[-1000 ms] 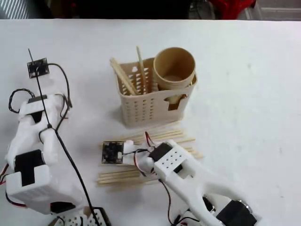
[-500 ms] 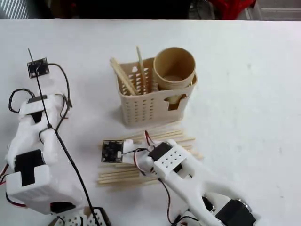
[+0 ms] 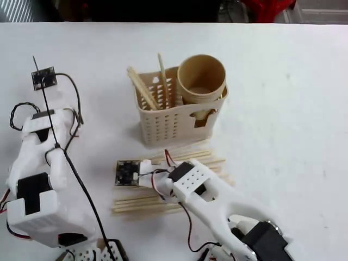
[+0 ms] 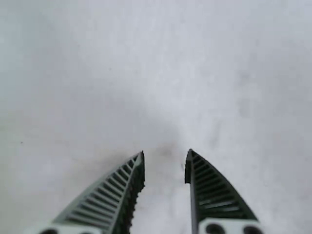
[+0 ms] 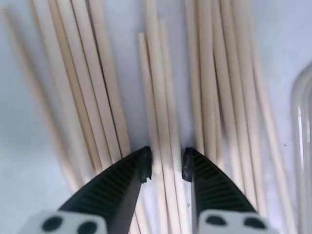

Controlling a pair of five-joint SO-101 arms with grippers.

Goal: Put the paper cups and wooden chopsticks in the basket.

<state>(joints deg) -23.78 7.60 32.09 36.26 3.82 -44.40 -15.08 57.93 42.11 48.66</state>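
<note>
A cream slotted basket [image 3: 173,120] stands mid-table with a brown paper cup [image 3: 201,78] and a few wooden chopsticks [image 3: 143,88] upright in it. Several loose chopsticks [image 3: 136,204] lie on the table in front of the basket. The right arm [image 3: 193,184] hangs low over them. My right gripper [image 5: 165,163] is narrowly open, its black tips either side of a couple of chopsticks [image 5: 165,117] that lie flat on the table. My left gripper [image 4: 164,163] is slightly open over bare white table, with nothing between its fingers.
The left arm [image 3: 35,163] rests at the table's left side, with black cables and a small circuit board [image 3: 43,78] beyond it. A clear curved edge [image 5: 303,146] shows beside the chopsticks in the right wrist view. White tabletop [image 3: 283,109] lies to the right of the basket.
The right arm has shifted slightly left and toward the basket over the loose chopsticks. The left arm, basket and cup have not moved.
</note>
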